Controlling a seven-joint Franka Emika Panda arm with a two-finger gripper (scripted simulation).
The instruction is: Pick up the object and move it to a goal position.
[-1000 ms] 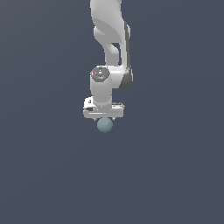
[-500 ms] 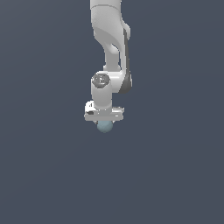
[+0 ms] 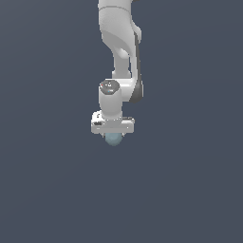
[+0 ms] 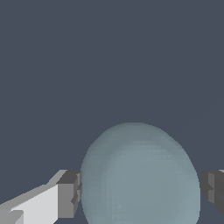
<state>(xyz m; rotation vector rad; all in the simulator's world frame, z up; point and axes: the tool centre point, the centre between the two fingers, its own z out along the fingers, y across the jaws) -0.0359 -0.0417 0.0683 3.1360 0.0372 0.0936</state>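
Observation:
The object, a pale blue-grey sphere (image 3: 113, 139), shows just under the white hand of my gripper (image 3: 113, 133) in the exterior view, with only its lower part visible. In the wrist view the sphere (image 4: 140, 175) fills the gap between my two grey fingertips (image 4: 70, 192), one on each side of it. The gripper (image 4: 140, 194) holds the sphere with the pads closed against its sides. The fingertips just show on either side of the sphere in the exterior view.
A plain dark blue-grey surface (image 3: 47, 190) lies all around. The white arm (image 3: 118, 42) comes down from the top of the exterior view. No other objects show.
My gripper has moved down over the sphere, covering more of it. The sphere has moved slightly down the picture with the gripper.

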